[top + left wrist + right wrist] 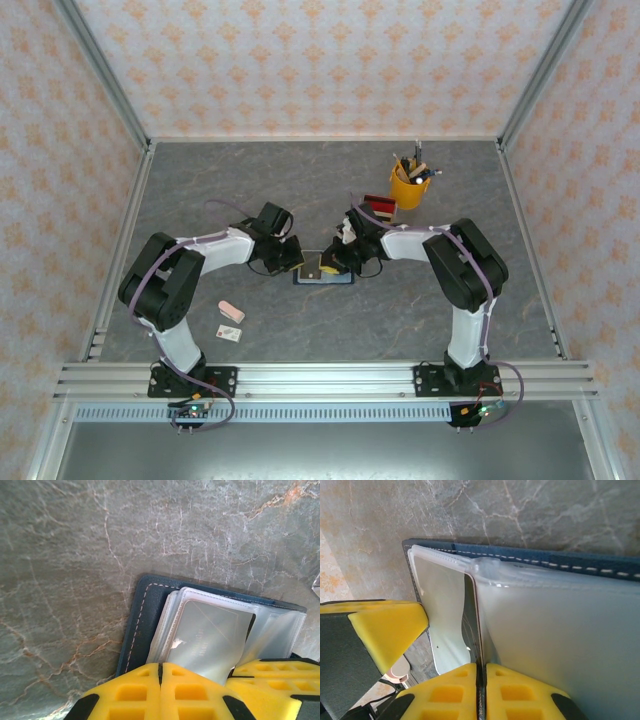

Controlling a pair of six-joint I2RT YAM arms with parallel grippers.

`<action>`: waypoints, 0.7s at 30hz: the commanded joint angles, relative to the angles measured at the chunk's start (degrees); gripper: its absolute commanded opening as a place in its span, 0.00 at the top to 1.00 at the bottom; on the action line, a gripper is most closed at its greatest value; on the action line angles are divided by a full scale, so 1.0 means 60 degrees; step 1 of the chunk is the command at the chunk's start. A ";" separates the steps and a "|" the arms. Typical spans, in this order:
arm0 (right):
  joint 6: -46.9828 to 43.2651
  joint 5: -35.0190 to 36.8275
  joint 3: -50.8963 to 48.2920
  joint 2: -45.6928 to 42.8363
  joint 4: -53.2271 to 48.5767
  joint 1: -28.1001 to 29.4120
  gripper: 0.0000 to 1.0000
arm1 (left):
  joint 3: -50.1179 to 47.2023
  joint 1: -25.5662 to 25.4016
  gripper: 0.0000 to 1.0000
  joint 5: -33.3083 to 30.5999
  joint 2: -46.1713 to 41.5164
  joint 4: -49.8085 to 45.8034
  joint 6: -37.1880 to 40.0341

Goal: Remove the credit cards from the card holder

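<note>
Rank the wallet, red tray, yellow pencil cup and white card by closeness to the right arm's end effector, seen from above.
1. wallet, right under the right end effector, mid-table.
2. red tray, just behind it.
3. yellow pencil cup, farther back, to the right.
4. white card, across on the near left.

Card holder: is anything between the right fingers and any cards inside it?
No loose object is in the way. The right fingers are closed at the card holder, on a thin edge among its frosted plastic sleeves. Those sleeves are all that covers whatever they hold.
</note>
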 commanded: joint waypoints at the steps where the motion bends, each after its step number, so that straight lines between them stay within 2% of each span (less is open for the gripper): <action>1: 0.0048 -0.0051 0.0356 0.0265 0.0622 0.0107 0.92 | -0.0504 -0.0178 1.00 0.0165 0.0299 -0.0215 -0.0170; 5: -0.0240 0.0201 0.0470 0.0176 0.0089 0.0110 1.00 | -0.0556 -0.0174 1.00 0.0020 0.0123 -0.0321 -0.0174; 12: -0.1262 0.0623 0.0828 -0.0172 -0.1707 0.0094 1.00 | -0.0359 -0.0163 0.79 -0.0381 -0.0343 -0.0492 -0.0139; 17: -0.1562 0.0832 0.0727 -0.0324 -0.2153 -0.0016 1.00 | -0.0307 -0.0105 0.70 -0.0485 -0.0565 -0.0411 -0.0032; 21: -0.1619 0.1006 0.0571 -0.0439 -0.2239 -0.0078 1.00 | -0.0312 -0.0025 0.68 -0.0464 -0.0527 -0.0420 0.0042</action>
